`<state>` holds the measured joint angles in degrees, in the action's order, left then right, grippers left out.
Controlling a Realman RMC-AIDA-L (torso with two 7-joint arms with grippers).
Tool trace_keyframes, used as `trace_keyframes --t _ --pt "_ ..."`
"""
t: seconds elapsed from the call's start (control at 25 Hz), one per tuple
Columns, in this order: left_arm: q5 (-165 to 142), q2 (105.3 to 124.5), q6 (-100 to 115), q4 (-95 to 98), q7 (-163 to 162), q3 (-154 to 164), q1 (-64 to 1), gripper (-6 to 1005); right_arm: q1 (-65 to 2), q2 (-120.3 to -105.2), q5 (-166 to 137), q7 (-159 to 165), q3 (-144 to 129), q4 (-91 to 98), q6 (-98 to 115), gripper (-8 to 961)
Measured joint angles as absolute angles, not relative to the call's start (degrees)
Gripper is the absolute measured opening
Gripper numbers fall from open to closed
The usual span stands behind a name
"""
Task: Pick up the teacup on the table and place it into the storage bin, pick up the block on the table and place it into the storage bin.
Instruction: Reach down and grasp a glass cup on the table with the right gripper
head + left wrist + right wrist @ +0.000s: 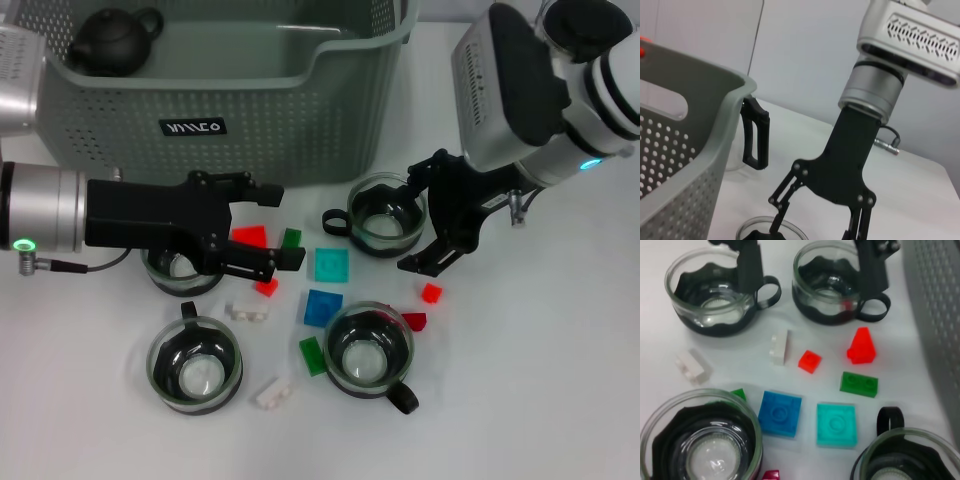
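The grey-green storage bin (300, 120) stands at the back. Several glass teacups with black holders sit before it: one (380, 215) on the right, one (370, 350) at the front, one (195, 365) front left, and one (178, 272) partly under my left arm. Blocks lie between them, among them a red block (248, 237), a green block (291, 238), a cyan block (331, 265) and a blue block (322, 307). My right gripper (410, 218) is open, its fingers straddling the right side of the right teacup. My left gripper (282, 225) is open beside the red and green blocks.
A black teapot (110, 40) lies inside the bin. A glass carafe with a black handle (755, 132) stands beside the bin (685, 150). White blocks (247, 312) (273, 392), small red blocks (431, 292) (266, 287) and another green block (313, 355) are scattered about.
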<state>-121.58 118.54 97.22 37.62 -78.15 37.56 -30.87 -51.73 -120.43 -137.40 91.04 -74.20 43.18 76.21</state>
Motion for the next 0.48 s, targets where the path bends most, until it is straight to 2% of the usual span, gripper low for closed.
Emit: trace_keyframes --t 0.48 --pt "-121.28 118.86 97.2 37.33 -78.01 37.22 -30.75 947 -51.86 -120.93 -137.01 92.84 -82.56 43.0 70.86 916"
